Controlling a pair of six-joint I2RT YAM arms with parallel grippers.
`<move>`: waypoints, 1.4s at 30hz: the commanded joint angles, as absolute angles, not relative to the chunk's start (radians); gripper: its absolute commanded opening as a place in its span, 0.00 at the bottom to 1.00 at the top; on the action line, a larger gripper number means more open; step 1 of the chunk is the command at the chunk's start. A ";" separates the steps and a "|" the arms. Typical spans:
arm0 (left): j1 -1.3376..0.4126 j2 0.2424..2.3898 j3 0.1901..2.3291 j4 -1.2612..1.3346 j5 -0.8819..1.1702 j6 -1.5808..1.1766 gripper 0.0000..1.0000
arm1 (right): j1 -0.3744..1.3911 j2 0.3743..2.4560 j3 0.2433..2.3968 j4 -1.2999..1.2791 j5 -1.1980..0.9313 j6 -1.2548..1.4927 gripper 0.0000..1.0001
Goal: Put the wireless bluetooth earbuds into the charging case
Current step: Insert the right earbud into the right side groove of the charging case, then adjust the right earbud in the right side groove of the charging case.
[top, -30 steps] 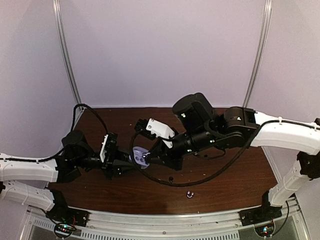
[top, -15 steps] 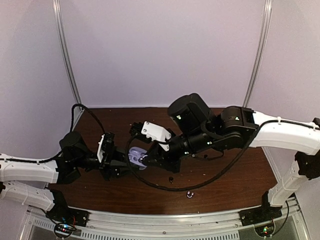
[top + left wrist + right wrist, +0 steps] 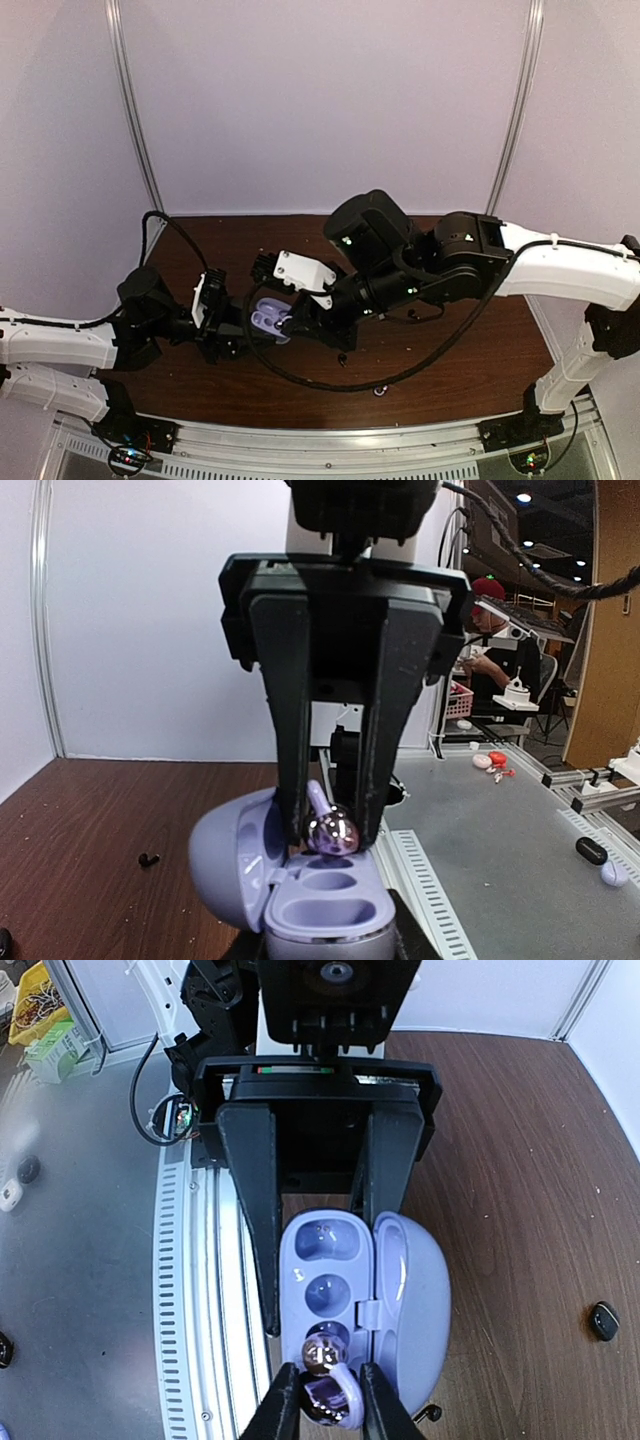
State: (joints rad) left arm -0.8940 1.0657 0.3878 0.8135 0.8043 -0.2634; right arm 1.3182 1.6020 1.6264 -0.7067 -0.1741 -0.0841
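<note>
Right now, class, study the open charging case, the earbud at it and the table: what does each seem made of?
Charging case: probably plastic, pale lavender, satin; soft highlights in its moulded wells. Earbud: likely glossy coated plastic, possibly metallic; mirror-like reflections. Table: dark brown wood or wood-look laminate; grain streaks show.

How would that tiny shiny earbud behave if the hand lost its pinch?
Probably slippery: the earbud is glossy and rounded, pinched at one end by the right hand. Likely very light, being far smaller than the case. Dropped, it could well roll away.
</note>
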 commanded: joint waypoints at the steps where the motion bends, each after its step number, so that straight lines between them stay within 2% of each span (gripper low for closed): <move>1: -0.899 1.052 0.381 0.897 0.818 -0.280 0.00 | 1.327 1.611 1.659 -0.723 -0.137 -0.094 0.21; 4: -0.899 1.056 0.380 0.903 0.819 -0.282 0.00 | 1.326 1.609 1.665 -0.726 -0.130 -0.094 0.28; 22: -0.899 1.065 0.380 0.905 0.813 -0.278 0.00 | 1.327 1.537 1.651 -0.660 -0.141 -0.070 0.42; 27: -0.898 1.060 0.385 0.893 0.809 -0.271 0.00 | 1.327 1.513 1.636 -0.656 -0.109 -0.055 0.40; 37: -0.899 1.062 0.392 0.880 0.808 -0.261 0.00 | 1.322 1.507 1.586 -0.669 -0.131 -0.040 0.24; 42: -0.899 1.063 0.394 0.878 0.807 -0.261 0.00 | 1.322 1.519 1.586 -0.661 -0.145 -0.041 0.23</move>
State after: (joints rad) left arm -0.8940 1.0653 0.3840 0.8440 0.7975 -0.2787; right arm 1.3262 1.5223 1.5902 -0.6788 -0.1349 -0.0486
